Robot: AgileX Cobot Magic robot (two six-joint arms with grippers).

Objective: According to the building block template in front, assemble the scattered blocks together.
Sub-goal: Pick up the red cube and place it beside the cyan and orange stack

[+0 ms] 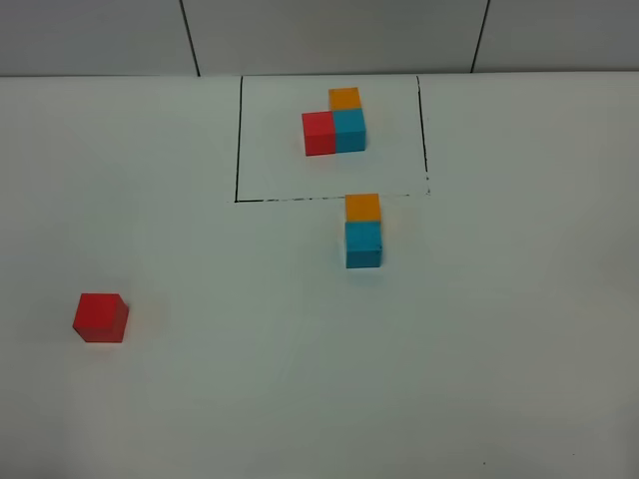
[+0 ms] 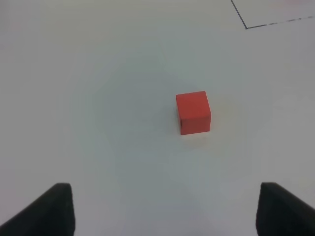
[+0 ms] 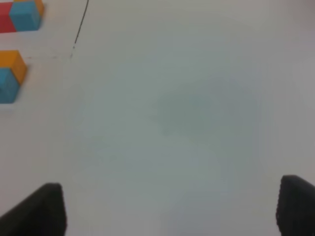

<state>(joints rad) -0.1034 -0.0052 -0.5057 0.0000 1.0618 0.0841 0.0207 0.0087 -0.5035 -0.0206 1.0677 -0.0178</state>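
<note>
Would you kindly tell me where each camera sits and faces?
Exterior high: overhead, looking down on table, template, red cube; no arm shows.
Left wrist: on left arm, facing red cube; open jaws show.
Right wrist: on right arm, facing table surface; open jaws show.
Shared: exterior and right wrist both show orange cube touching cyan cube.

On the table (image 1: 519, 349) the template (image 1: 334, 125) sits at the back, inside the drawn frame (image 1: 238, 140). At the frame's front line two loose blocks touch: the rear block (image 1: 362, 207) on the line, the front block (image 1: 363, 244) right before it. The lone block (image 1: 101, 317) lies well apart, far left and nearer the front, ahead of my left gripper (image 2: 165, 211). My right gripper (image 3: 170, 211) hangs over the table right of the pair.
</note>
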